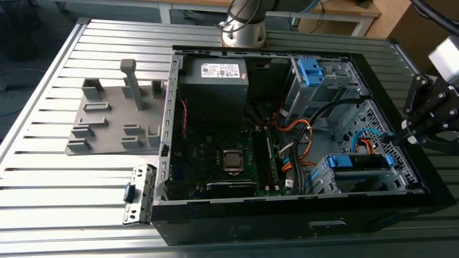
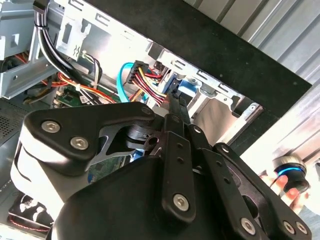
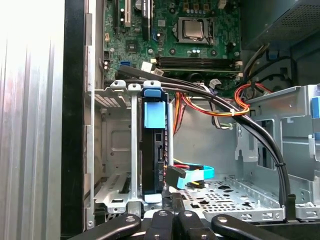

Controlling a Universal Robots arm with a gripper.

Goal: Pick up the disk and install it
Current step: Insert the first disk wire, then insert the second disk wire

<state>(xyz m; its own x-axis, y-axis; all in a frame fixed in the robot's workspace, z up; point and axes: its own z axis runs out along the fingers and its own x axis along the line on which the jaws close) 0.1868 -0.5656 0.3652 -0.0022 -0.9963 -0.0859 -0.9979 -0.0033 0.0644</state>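
The disk [image 1: 356, 161], in its bright blue caddy, sits inside the drive cage at the near right corner of the open computer case [image 1: 251, 226]. In the first wrist view the disk [image 3: 152, 150] stands edge-on in the cage slot, with its blue tab toward the motherboard. My gripper [image 1: 403, 134] reaches over the case wall on the exterior view's right, apart from the disk. Its black fingers lie together with nothing between them in both wrist views [image 3: 174, 202] [image 2: 174, 100].
A blue data cable [image 3: 200, 172] and orange and black wire bundles [image 3: 235, 107] run beside the cage. A second cage with a blue bracket [image 1: 312, 72] stands further back. A grey fixture plate [image 1: 115, 121] and a metal bracket [image 1: 137, 193] lie on the slatted table.
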